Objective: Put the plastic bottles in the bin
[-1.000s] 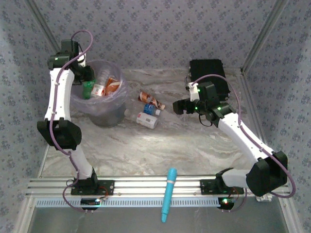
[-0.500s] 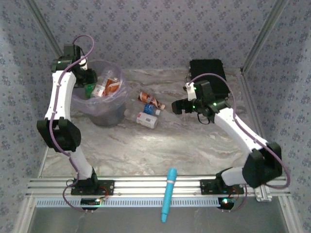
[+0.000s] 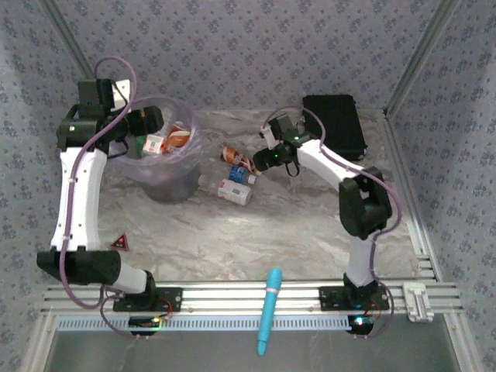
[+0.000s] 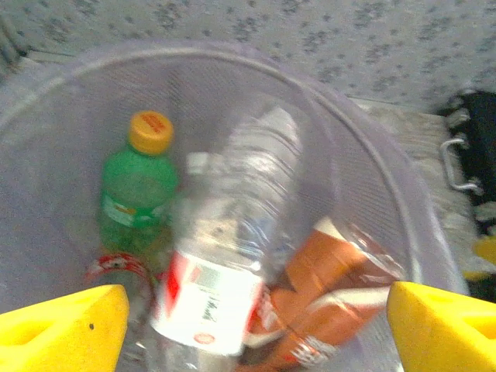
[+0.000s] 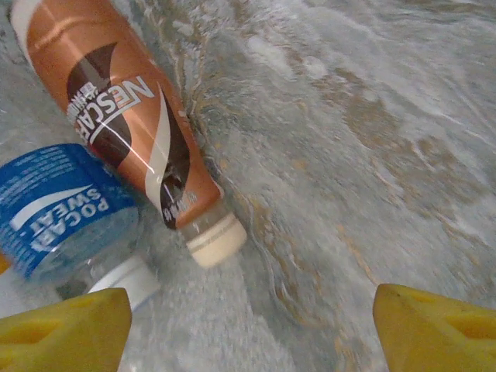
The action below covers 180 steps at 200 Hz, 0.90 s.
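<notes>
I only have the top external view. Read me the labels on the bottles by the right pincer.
Observer: The brown plastic bottle with a cream cap says Nescafe; the clear blue-labelled bottle beside it says Pocari Sweat.
Operator: Tell me if the right pincer grips anything.
Observer: No; it is open, nothing between its fingers.
Operator: Check the left pincer.
Observer: Open above the lavender-lined round grey bin, a green orange-capped bottle inside.

Lavender-lined bin (image 3: 172,186) upright, holds green bottle (image 4: 138,186), clear bottle (image 4: 232,232); Nescafe bottle (image 5: 116,108), Pocari bottle (image 5: 66,209) (both lying down) near it.
</notes>
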Each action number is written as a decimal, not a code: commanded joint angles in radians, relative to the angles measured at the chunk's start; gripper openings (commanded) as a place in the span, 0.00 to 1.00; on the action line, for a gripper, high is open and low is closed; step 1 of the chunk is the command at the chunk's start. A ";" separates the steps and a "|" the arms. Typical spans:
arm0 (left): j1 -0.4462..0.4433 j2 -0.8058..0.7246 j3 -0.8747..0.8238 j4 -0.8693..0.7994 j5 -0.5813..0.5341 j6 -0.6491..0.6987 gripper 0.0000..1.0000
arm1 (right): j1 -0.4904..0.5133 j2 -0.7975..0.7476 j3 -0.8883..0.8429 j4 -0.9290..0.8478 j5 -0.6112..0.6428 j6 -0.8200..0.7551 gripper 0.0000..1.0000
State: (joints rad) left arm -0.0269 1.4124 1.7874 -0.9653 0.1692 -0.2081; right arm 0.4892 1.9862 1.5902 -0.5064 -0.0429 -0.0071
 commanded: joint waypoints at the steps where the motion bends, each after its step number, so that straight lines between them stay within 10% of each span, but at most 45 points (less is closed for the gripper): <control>1: -0.007 -0.079 -0.081 0.094 0.117 -0.083 0.86 | 0.021 0.088 0.094 -0.082 0.026 -0.043 0.80; 180: -0.048 -0.194 -0.243 0.160 0.173 -0.119 0.87 | 0.011 0.389 0.358 -0.141 -0.110 0.007 0.59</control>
State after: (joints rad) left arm -0.0742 1.2327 1.5509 -0.8330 0.3225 -0.3244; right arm 0.5064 2.3585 1.9362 -0.6231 -0.1131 -0.0132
